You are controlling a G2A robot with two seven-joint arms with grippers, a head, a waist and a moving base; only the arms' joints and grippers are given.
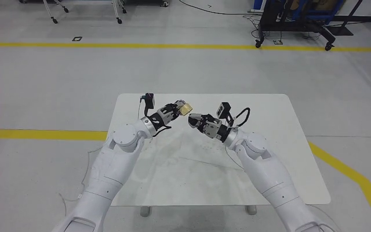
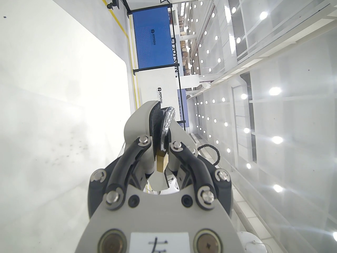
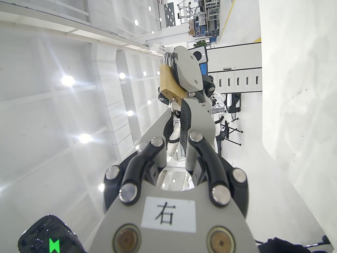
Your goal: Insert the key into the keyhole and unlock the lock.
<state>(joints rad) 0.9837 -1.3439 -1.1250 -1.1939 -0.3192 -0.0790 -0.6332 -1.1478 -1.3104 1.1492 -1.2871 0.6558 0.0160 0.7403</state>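
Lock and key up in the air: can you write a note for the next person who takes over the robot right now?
Left gripper: shut on the brass lock, held up above the table.
Right gripper: shut on the key, with the key's tip right at the lock's end facing it.
Done: both things are picked up and brought together, and the key meets the lock.
Can't tell: how far the key is in the keyhole.
Left: push the key fully in, turn it, and check that the shackle pops open.
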